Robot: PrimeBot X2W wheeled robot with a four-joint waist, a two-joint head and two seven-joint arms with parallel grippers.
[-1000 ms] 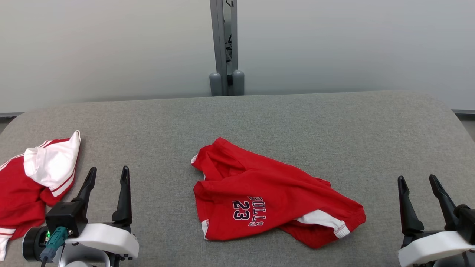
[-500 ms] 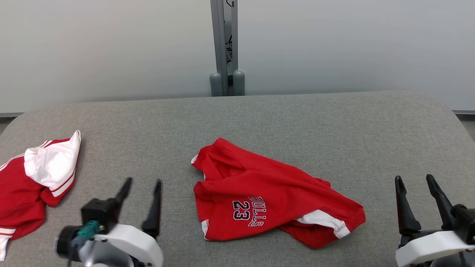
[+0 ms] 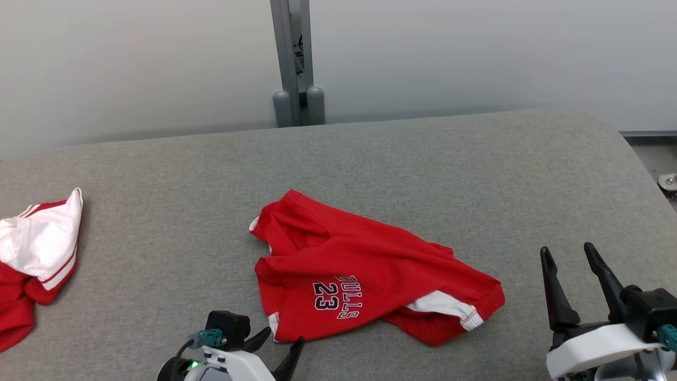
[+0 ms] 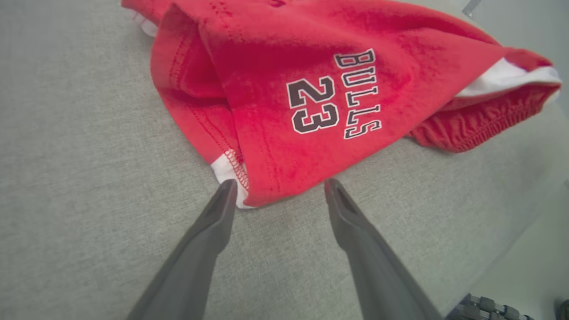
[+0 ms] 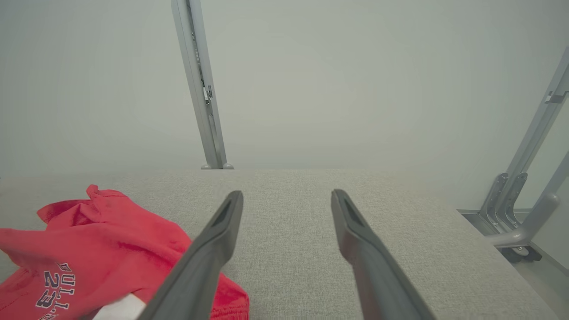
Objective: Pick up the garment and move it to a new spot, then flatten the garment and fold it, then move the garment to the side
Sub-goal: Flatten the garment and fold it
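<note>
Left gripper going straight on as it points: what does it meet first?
Probably the shorts, at their near hem corner, just ahead of the left gripper; height above the table unclear.

The garment (image 3: 365, 286) lay on the table (image 3: 423, 174) near its middle, before me. My left gripper (image 3: 284, 337) sat at its near left corner, which lay between my spread fingers. My right gripper (image 3: 567, 248) stood well apart to its right. Another garment (image 3: 31, 259) lay at the table's left edge, and a post (image 3: 290, 53) stood behind the table.
</note>
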